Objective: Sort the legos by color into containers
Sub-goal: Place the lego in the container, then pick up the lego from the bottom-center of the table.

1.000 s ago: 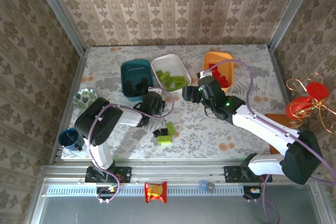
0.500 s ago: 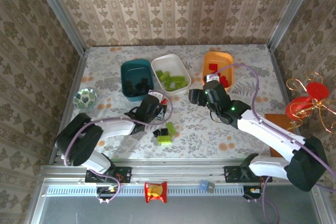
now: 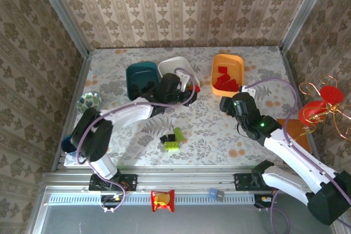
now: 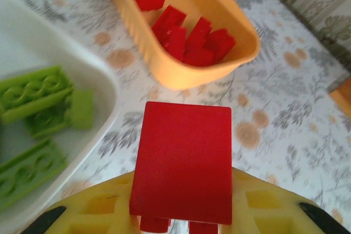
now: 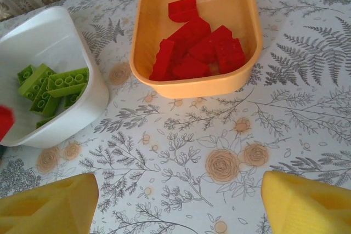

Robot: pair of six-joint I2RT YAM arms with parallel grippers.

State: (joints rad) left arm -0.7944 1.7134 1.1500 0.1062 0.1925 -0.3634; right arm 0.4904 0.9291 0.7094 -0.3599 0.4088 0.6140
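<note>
Between the white tub [image 4: 55,42] and the orange tub [image 4: 164,75], I'm holding 1 red brick [image 4: 184,163] pinched in the left gripper [image 4: 181,220]; my right gripper [image 5: 175,204] is hanging wide apart. From above, I'm seeing green and black legos [image 3: 172,138] lying loose.

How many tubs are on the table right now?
3: the teal tub at back left, the white tub touching its right side, and the orange tub further right, standing apart. None looks hidden.
</note>
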